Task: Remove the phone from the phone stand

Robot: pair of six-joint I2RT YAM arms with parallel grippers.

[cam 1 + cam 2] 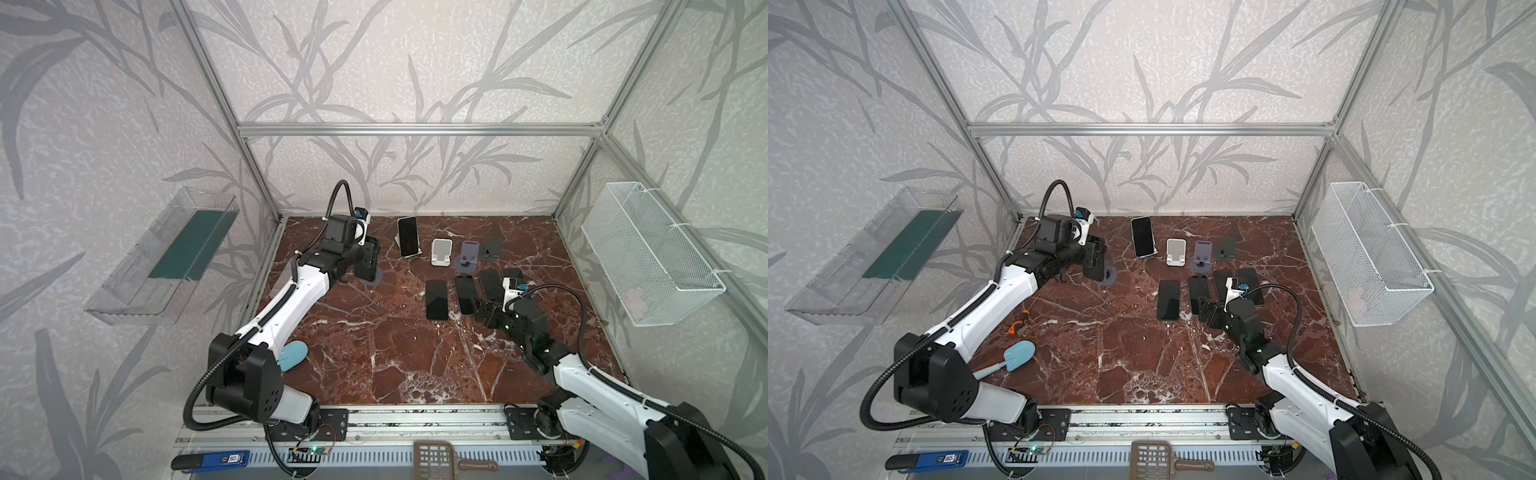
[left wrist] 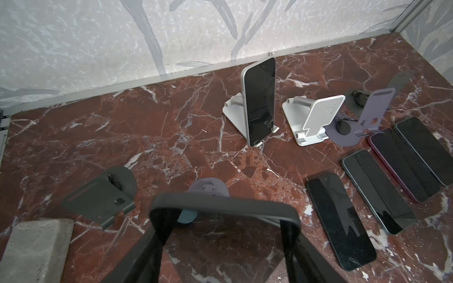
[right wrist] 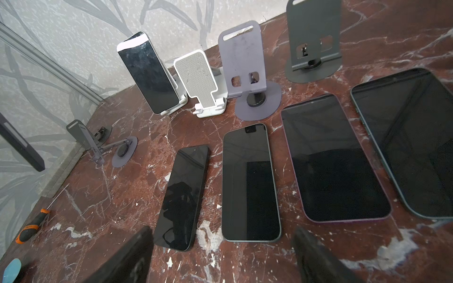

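**Item 1: left end effector** (image 1: 368,266). Clamped on a dark-cased phone (image 2: 220,204), one finger to each side edge. My guess is that this grip was chosen so the slab cannot twist out while being carried.

**Item 2: the phone.** It is held in the air, clear of the tabletop (image 1: 374,353) and apparently off its cradle. The grey-violet phone stand (image 2: 208,187) sits empty just beneath the end effector.

**Item 3: right end effector** (image 3: 220,257). The fingers stand apart with nothing between them. It hovers low over the near ends of a row of flat phones (image 3: 250,183) that lie face up just ahead of it. I judge it to be parked out of the way rather than working.

**Item 4: beyond the left end effector.** A second phone (image 1: 407,236) leans on a white stand (image 2: 232,115), untouched. A bare white stand (image 1: 441,251) is beside it.

**Remark.** The flat row looks like the drop-off place, so the carried phone would likely join it, laid down gently and screen up.
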